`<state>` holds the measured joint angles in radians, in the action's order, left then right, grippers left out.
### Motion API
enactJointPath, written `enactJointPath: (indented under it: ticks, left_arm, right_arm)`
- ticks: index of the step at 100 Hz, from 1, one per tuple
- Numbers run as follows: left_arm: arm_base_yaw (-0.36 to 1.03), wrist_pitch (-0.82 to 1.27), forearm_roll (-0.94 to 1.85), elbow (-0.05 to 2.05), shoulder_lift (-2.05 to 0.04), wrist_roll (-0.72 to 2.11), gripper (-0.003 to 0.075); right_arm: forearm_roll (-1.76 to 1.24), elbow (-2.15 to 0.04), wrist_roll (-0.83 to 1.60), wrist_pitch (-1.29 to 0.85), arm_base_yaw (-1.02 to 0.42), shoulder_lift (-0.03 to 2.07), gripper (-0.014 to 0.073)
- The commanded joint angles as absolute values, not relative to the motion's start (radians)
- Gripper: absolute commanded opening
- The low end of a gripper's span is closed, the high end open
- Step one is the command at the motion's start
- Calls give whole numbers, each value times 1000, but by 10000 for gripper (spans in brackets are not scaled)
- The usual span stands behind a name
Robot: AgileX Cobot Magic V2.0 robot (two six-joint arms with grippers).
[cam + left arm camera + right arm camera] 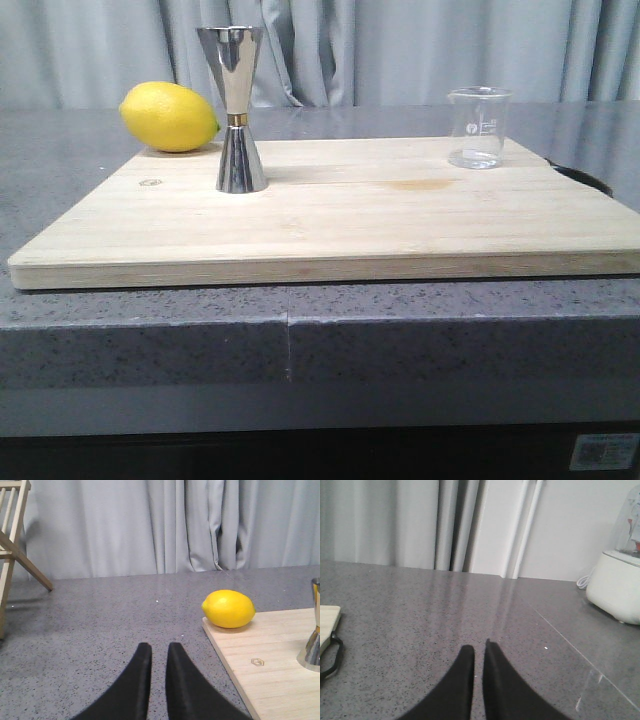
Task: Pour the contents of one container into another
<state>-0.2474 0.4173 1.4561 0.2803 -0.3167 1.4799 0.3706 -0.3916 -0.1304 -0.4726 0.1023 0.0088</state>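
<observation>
The clear glass beaker (479, 128) stands upright at the back right of the wooden cutting board (350, 225). The tall steel jigger (236, 110) with a gold band at its waist stands upright at the board's back left; only its edge (314, 630) shows in the left wrist view. My left gripper (160, 647) hovers over the grey counter, left of the board, shut with nothing held. Off to the board's right, my right gripper (479, 647) is also shut and empty above the counter. Neither gripper shows in the front view, and the beaker is out of both wrist views.
A yellow lemon (168, 117) lies on the board's back left corner, just left of the jigger. A wooden rack (12, 545) stands far left on the counter. A white appliance (615, 587) sits far right. A black strap (332, 655) lies by the board's right edge (327, 622).
</observation>
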Motion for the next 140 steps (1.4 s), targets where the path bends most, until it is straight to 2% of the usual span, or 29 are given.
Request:
enactJointPath:
  ticks: [1, 22, 53, 140]
  left_arm:
    - [-249, 428, 1482, 307, -322, 1468, -18]
    - [-249, 429, 1465, 291, -322, 1468, -19]
    - [-249, 330, 1520, 156, -322, 1467, -19]
    - [-249, 352, 1570, 154, -322, 1467, -19]
  right_arm:
    - [350, -416, -125, -417, 108, 18, -72]
    - [331, -396, -125, -420, 108, 16, -72]
    - [331, -322, -125, -338, 108, -1, -72]
    - [331, -322, -125, -338, 108, -1, -72]
